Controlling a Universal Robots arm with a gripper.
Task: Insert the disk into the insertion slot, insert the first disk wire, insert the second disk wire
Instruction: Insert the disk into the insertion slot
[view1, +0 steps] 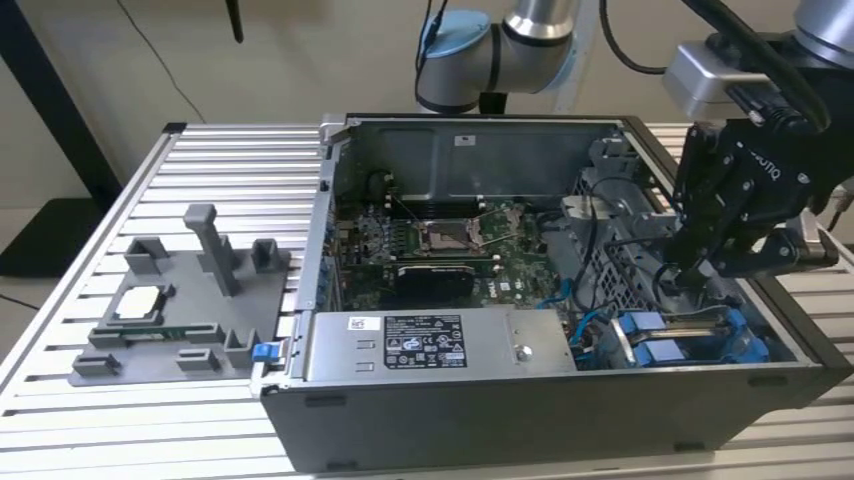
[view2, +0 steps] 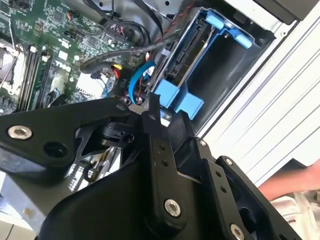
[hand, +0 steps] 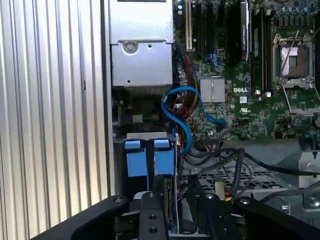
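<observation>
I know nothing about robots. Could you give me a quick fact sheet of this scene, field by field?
Setting: open computer case on slatted metal table
Robot: gripper over case, at the exterior view's right, above blue plastic tabs
Cable: blue cable loops near motherboard
Beside case: grey fixture tray

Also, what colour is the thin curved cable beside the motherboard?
The cable is blue, best seen in the first wrist view.

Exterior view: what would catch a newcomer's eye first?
The open computer case in the middle, its green motherboard bare. At the exterior view's right, the black gripper hangs over the case near bright blue plastic tabs. A grey fixture tray lies at the exterior view's left.
</observation>
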